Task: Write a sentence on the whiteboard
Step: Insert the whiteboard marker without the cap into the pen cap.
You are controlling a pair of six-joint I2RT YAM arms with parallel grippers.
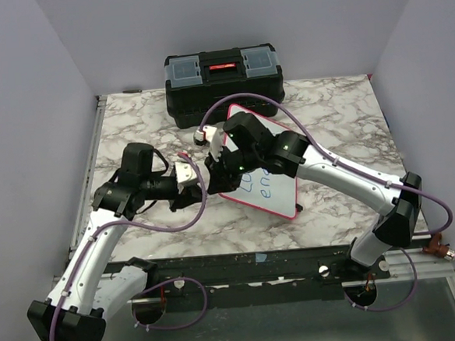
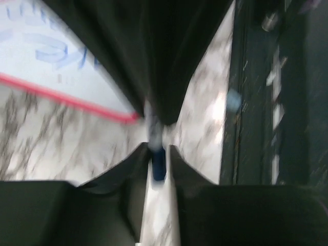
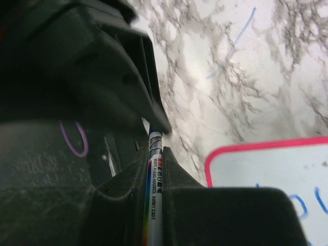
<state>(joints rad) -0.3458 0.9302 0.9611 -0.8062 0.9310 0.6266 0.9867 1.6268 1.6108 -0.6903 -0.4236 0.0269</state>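
The whiteboard (image 1: 283,200), white with a pink-red frame, lies tilted on the marble table. The sentence (image 1: 258,185) shows on it as blue letters, partly covered by the right arm. My right gripper (image 3: 155,154) is shut on a whiteboard marker (image 3: 155,187), just off the whiteboard's (image 3: 266,189) left corner. The marker's far end runs up under the left gripper. My left gripper (image 2: 159,151) meets it there, over the board's near-left edge (image 2: 61,97). Its jaws stand barely apart around the marker's blue cap (image 2: 158,165), with a thin gap on each side. The two grippers (image 1: 200,189) (image 1: 221,171) almost touch.
A black toolbox (image 1: 223,81) stands behind the board at the table's back edge. A stray blue marker line (image 3: 233,43) crosses the marble. Purple cables loop around both arms. The table's dark front rail (image 2: 241,102) lies well away from the left gripper.
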